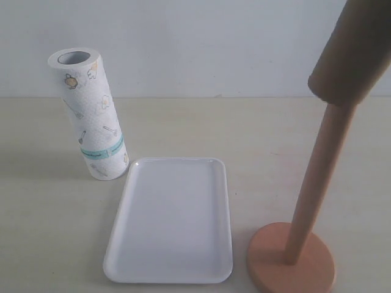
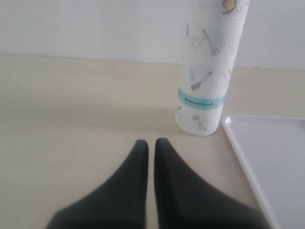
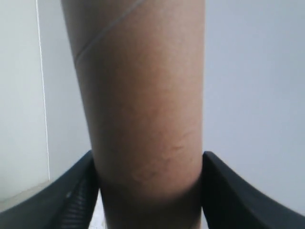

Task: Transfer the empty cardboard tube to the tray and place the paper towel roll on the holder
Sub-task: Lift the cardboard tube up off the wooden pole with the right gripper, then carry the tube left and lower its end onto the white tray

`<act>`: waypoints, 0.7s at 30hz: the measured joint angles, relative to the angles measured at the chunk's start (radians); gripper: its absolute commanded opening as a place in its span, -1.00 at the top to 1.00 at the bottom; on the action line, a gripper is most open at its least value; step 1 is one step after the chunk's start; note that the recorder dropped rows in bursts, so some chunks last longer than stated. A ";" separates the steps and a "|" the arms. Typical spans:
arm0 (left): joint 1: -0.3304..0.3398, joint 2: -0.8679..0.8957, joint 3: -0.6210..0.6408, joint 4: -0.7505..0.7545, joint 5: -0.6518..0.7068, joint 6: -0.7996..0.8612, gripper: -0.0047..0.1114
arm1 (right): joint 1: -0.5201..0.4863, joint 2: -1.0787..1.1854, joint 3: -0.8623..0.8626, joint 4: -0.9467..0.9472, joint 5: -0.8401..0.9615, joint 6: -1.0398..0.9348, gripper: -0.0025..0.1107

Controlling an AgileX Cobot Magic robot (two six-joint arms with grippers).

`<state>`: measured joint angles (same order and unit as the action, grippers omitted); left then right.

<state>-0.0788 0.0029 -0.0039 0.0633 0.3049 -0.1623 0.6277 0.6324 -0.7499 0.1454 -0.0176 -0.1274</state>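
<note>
The empty cardboard tube [image 1: 351,58] is raised high on the holder's post [image 1: 321,177], only its lower end still around the post top; its upper part leaves the exterior view. My right gripper [image 3: 148,162] is shut on the cardboard tube [image 3: 143,105], one black finger on each side. The holder's round base [image 1: 269,268] sits at the front right. The paper towel roll [image 1: 91,113] stands upright left of the white tray [image 1: 171,223]. My left gripper [image 2: 151,142] is shut and holds nothing, low over the table short of the paper towel roll [image 2: 207,71], with the tray [image 2: 271,162] beside it.
A pale wall rises behind the beige table [image 1: 256,128]. Neither arm shows in the exterior view.
</note>
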 measured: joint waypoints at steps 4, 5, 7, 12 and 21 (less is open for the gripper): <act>0.000 0.000 0.000 0.000 0.000 0.000 0.85 | 0.000 0.000 -0.070 -0.008 0.002 0.005 0.96; 0.000 0.000 0.000 0.000 0.000 0.000 0.85 | 0.000 0.000 -0.079 -0.008 0.002 0.008 0.96; 0.000 0.000 0.000 0.000 0.000 0.000 0.85 | 0.000 0.000 -0.124 -0.012 -0.002 0.082 0.96; 0.000 0.000 0.000 0.000 0.000 0.000 0.85 | 0.029 0.016 -0.165 -0.016 0.030 0.258 0.96; 0.000 0.000 0.000 0.000 0.000 0.000 0.85 | 0.242 0.247 -0.205 -0.016 0.063 0.291 0.96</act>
<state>-0.0788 0.0029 -0.0039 0.0633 0.3049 -0.1623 0.8700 0.8799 -0.9551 0.1290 0.0456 0.1631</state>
